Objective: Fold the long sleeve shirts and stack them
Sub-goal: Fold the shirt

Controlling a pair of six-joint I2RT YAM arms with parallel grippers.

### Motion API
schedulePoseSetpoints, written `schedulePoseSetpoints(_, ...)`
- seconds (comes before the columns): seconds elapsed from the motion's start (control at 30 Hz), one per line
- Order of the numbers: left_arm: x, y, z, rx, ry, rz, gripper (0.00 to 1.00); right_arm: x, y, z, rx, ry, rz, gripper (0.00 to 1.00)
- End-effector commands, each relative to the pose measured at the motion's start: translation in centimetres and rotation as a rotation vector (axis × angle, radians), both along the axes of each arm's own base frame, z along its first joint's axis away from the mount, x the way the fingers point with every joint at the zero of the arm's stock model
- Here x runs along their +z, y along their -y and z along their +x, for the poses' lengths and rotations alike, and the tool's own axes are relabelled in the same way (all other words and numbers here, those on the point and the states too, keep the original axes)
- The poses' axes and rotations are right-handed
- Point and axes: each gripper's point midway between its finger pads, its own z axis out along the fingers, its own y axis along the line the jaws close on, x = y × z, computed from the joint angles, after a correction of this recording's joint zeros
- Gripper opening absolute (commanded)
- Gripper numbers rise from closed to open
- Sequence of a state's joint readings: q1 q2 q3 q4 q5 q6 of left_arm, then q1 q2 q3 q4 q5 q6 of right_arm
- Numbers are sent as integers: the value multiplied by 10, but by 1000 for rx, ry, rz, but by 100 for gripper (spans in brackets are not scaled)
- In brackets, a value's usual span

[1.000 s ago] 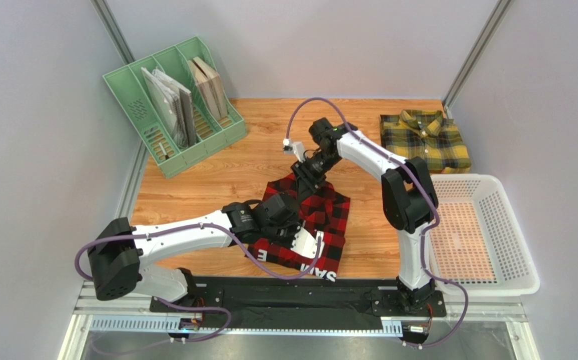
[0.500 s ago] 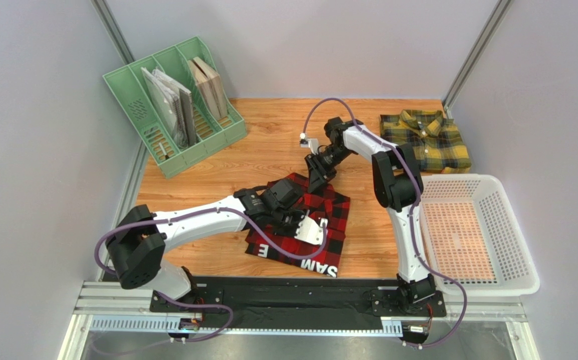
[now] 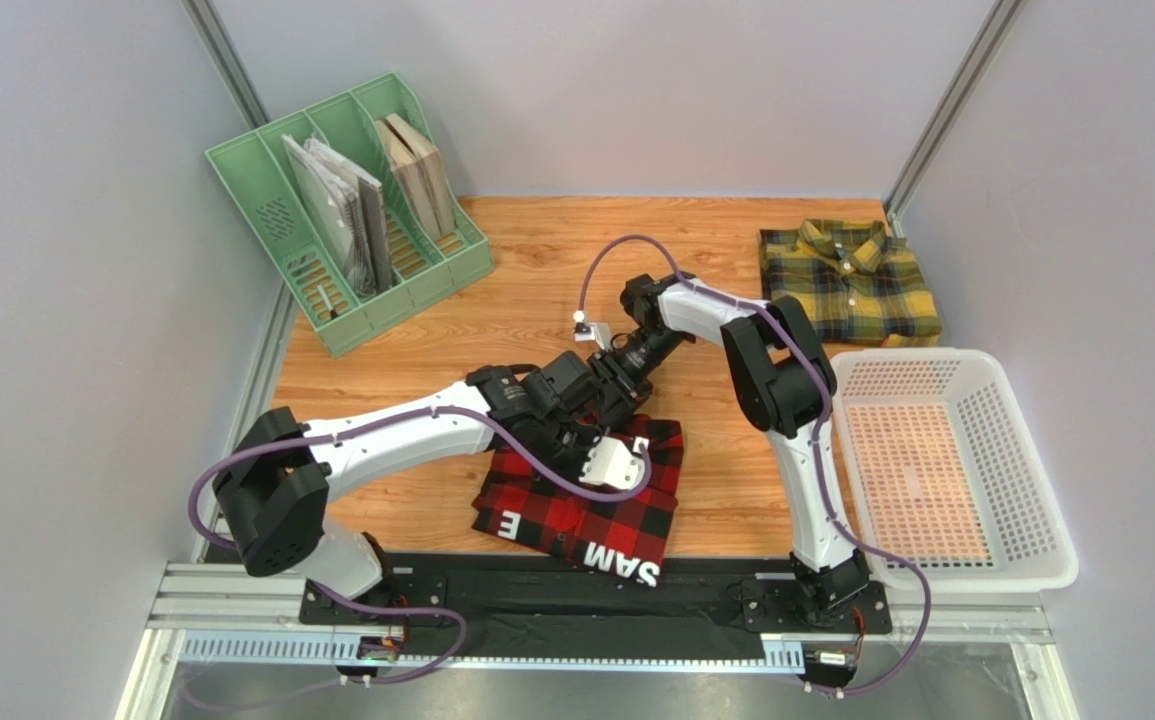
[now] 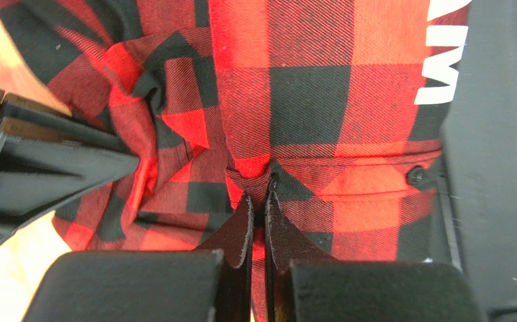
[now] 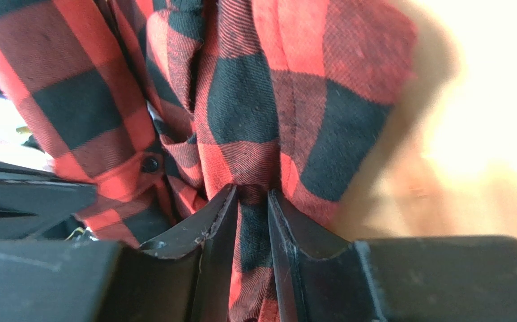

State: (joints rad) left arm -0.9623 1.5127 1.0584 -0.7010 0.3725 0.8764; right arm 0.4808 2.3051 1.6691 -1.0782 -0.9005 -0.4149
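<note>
From overhead I see the red-and-black shirt (image 3: pixel 583 510) lying rumpled on the counter (image 3: pixel 448 330) near its front edge, and the yellow-and-green shirt (image 3: pixel 849 281) folded well apart in the far right corner. Only the wrist views show me the grips: the left tool (image 4: pixel 259 201) is pressed together on a thin fold, while the right tool (image 5: pixel 251 196) pinches a thicker bunch of the same shirt.

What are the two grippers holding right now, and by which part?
Both hold the red-and-black shirt: the left gripper pinches a fold beside its buttoned band, and the right gripper pinches bunched cloth at its far edge.
</note>
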Motion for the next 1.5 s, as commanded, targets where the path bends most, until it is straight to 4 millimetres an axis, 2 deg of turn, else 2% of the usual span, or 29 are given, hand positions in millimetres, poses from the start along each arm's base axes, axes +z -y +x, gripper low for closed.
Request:
schedulePoseSetpoints(0.0,37,4,-16,-20,-49,-73,0,3,1,1,30,84,2,32)
schedulePoseSetpoints(0.07,38,5,-9,-19,-22,-66,0,8,2,11,25,123,-5,32)
schedulePoseSetpoints(0.13,39,7,-2,-28,0,-66,0,17,5,31,-1,168,-3,32)
schedulePoseSetpoints(0.23,42,15,11,-33,19,-79,0,20,11,48,-37,170,-12,32)
schedulePoseSetpoints(0.43,41,26,43,-42,67,-89,0,3,15,35,-31,87,-19,32)
schedulePoseSetpoints(0.6,42,36,71,-51,100,-102,0,4,13,36,-31,84,-10,32)
schedulePoseSetpoints(0.8,41,42,93,-51,115,-106,0,1,12,37,-25,82,-14,32)
schedulePoseSetpoints(0.97,31,41,120,-21,151,-92,0,0,13,36,-21,74,-14,32)
schedulePoseSetpoints(1.1,28,44,138,11,168,-105,0,4,13,38,-22,74,-7,32)
schedulePoseSetpoints(1.27,36,55,153,41,236,-165,0,11,13,50,-30,88,3,32)
schedulePoseSetpoints(1.33,38,56,158,50,272,-180,0,14,15,52,-35,87,-1,34)
schedulePoseSetpoints(1.47,36,53,164,59,302,-171,0,32,18,70,-57,139,13,41)
